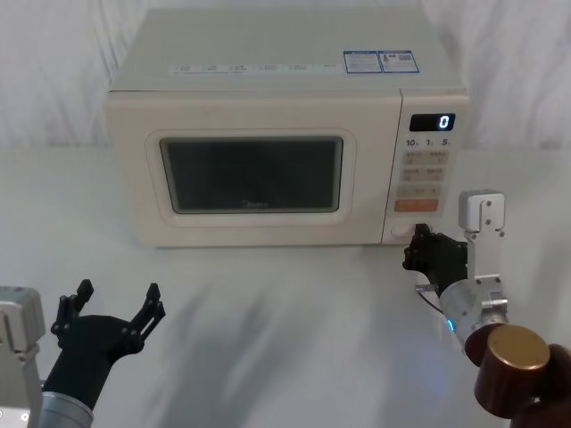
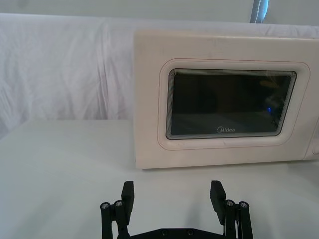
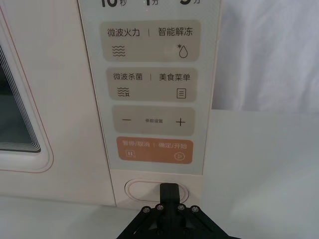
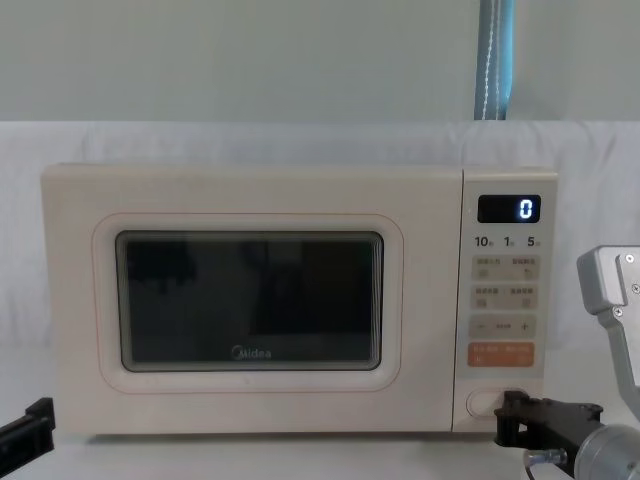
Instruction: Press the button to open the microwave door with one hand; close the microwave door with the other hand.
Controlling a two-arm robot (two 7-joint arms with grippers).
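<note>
- The microwave [image 1: 285, 134] sits squarely on the white tabletop [image 1: 285, 321], facing the robot, its display [image 4: 508, 208] reading "0".
- The microwave door [image 4: 250, 305] is flush with the body, so the opening step looks to be in hand and not yet done.
- The right pincer [image 3: 168, 191] is at the bottom of the control panel, its closed tip on or right at the button [image 3: 144, 190]; I cannot tell whether it is pressing yet.
- That button lies just below the orange key [image 3: 154, 150], at the lower right corner of the microwave's front.
- The left pincer [image 2: 172, 198] hovers low over the tabletop in front of the door's left side, fingers spread wide, holding nothing, well apart from the microwave.
- Next move, as I judge it: a short straight push into the button until the door springs out, then the right arm backs clear.
- After that the left pincer would need to reach the swung-out door and push it shut.
- A white cloth hangs as a backdrop [image 2: 60, 69] behind; a pale wall shows above it in the chest view.
</note>
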